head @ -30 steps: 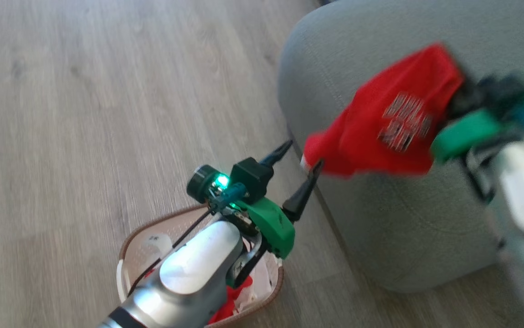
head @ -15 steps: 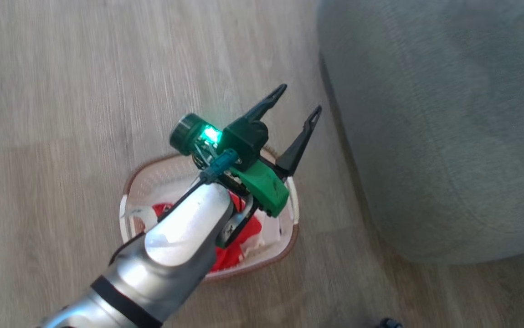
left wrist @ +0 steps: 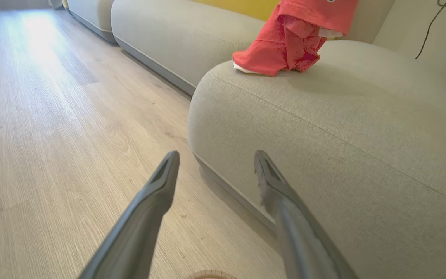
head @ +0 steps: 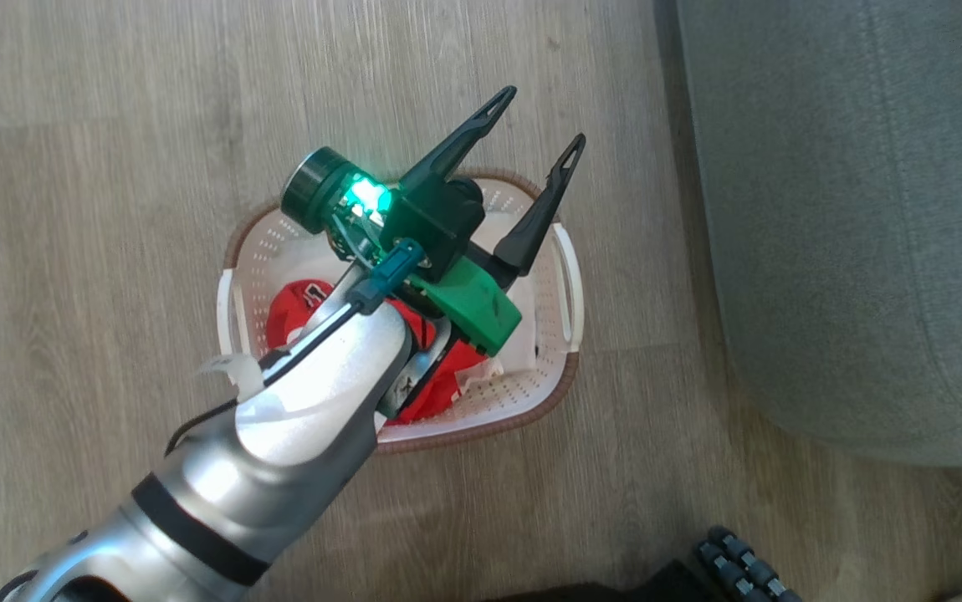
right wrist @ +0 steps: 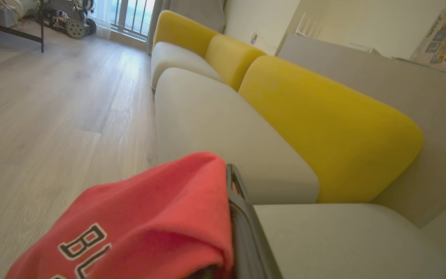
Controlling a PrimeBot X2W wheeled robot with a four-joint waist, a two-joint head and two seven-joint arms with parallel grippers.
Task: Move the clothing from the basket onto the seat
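Basket [head: 531, 389] holds red clothing [head: 289, 305] beneath released left claw [head: 541, 117]; right claw [right wrist: 230, 174] clenches jersey [right wrist: 149, 217] over seat [left wrist: 324, 135].

Swings the head view down and away from the seat [head: 849, 251], pushing that cushion out to the right edge and bringing the basket [head: 531, 400], cut off at the bottom edge a second ago, whole into the middle. Leaves behind the right gripper [right wrist: 229, 174] and the red jersey [right wrist: 161, 217] in its grip (both a blur over the cushion back then). Sets the left gripper [head: 541, 117] over the basket's far rim, no longer tip-to-hem with that jersey.
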